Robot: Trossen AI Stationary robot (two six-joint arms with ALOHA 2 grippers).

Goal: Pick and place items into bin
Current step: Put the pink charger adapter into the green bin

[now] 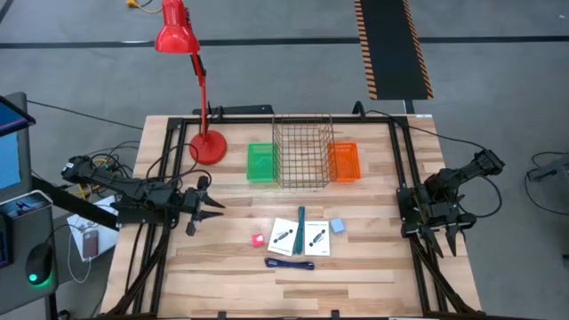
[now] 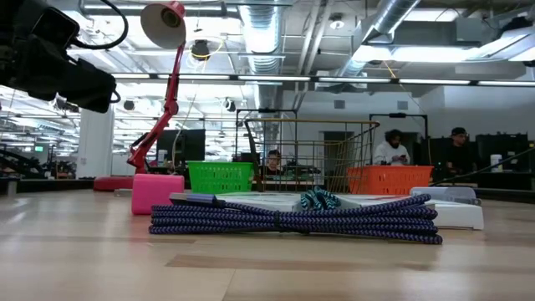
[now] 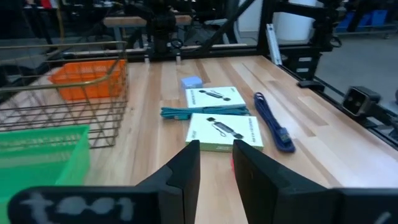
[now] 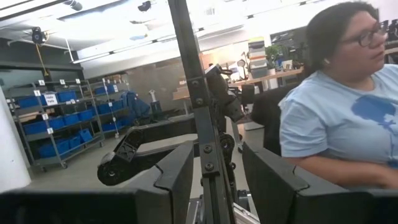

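Six small items lie in a cluster on the pale wooden surface (image 1: 356, 267), none yet in a bin: two white boxes printed with dark pens (image 1: 284, 236) (image 1: 317, 238), a teal cable (image 1: 300, 219) between them, a pale blue square (image 1: 337, 227) just beside the right-hand box, a small red block (image 1: 258, 240) and a blue-purple strap (image 1: 289, 263) in front; behind them stand a tall wire basket (image 1: 303, 153), a green plastic bin (image 1: 260, 163) and an orange plastic bin (image 1: 343, 161). The left hand (image 1: 212, 205) hovers near the cluster with its fingers parted and nothing between them; the right hand (image 1: 447, 236) waits at the surface's far right edge, fingers likewise apart and empty. The boxes probably pose the main risk; lying flat, they may slide or drag the cable along; the limp strap could snag; a high swing might clip the red desk lamp (image 1: 182, 53).
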